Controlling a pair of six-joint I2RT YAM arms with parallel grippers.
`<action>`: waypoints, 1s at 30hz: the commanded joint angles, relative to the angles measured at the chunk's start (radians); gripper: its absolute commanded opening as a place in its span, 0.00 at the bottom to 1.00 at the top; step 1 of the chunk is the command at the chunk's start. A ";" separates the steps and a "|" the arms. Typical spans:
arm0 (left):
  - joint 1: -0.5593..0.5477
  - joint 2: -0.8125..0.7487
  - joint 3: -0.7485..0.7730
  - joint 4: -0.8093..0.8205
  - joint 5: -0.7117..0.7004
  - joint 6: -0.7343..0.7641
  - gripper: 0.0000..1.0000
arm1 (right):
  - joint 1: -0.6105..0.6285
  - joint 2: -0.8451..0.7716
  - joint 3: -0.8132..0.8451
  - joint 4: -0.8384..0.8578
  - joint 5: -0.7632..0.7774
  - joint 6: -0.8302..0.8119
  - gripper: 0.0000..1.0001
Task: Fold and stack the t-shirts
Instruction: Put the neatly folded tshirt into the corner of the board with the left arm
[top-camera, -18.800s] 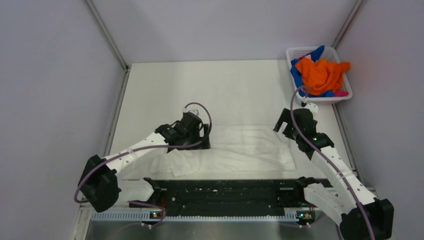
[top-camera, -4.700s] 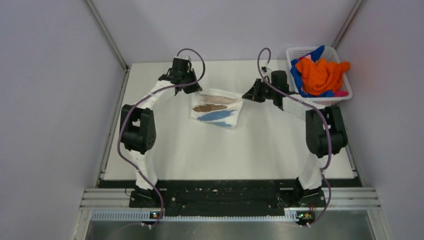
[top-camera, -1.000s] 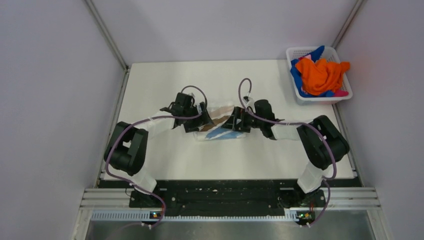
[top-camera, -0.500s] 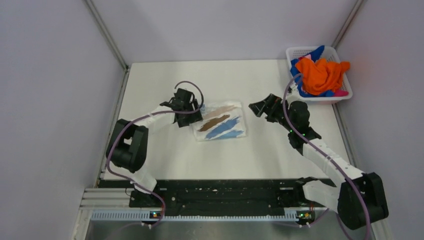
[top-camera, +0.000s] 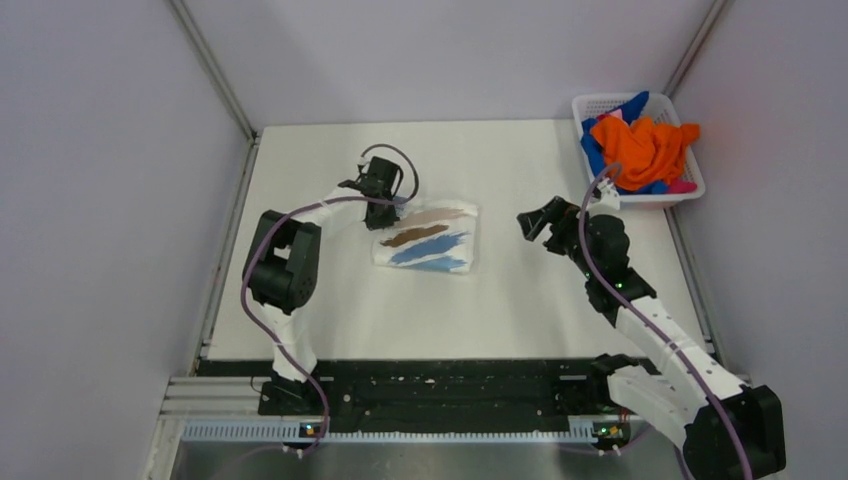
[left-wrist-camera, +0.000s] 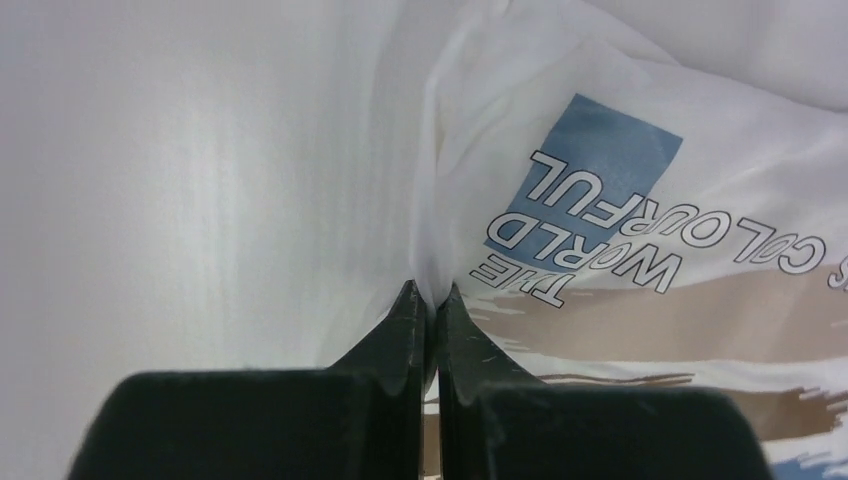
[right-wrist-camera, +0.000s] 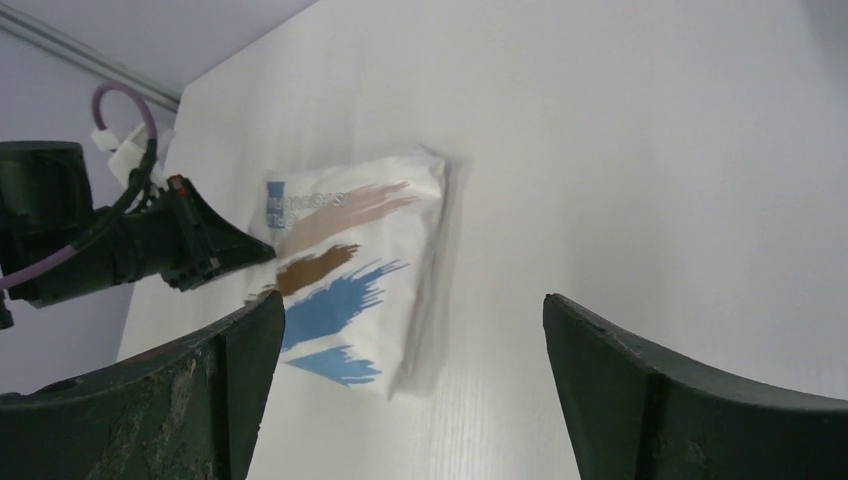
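In the top external view, we see the folded white t-shirt (top-camera: 428, 240) lying print-up on the table (top-camera: 520, 310), left of centre. The left gripper (top-camera: 384, 210) is at the shirt's far-left corner. The right gripper (top-camera: 533, 222) hangs well apart to the right, holding nothing. The orange t-shirt (top-camera: 640, 150) is heaped over blue and pink cloth (top-camera: 633, 103) in the lattice basket (top-camera: 592, 104) at the far right corner.

In the left wrist view, the fingers (left-wrist-camera: 410, 330) are pressed together on a thin pinch of the white t-shirt's edge, and the cloth puckers up to the tips. We judge that a drag from here can move the shirt and keep the fold. So small a bite could still slip free.

In the right wrist view, the fingers (right-wrist-camera: 200, 400) are spread wide with nothing between them. The folded shirt lies ahead, with the left gripper at its corner. We think a reach into the basket risks snagging several tangled shirts at once.
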 joint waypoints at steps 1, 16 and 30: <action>0.054 -0.009 0.097 -0.041 -0.363 0.145 0.00 | 0.001 -0.036 0.014 -0.033 0.080 -0.043 0.99; 0.351 0.385 0.683 -0.078 -0.510 0.483 0.00 | 0.000 -0.163 -0.024 -0.066 0.258 -0.119 0.99; 0.544 0.524 0.926 -0.032 -0.453 0.549 0.00 | 0.001 -0.100 0.006 -0.095 0.304 -0.129 0.99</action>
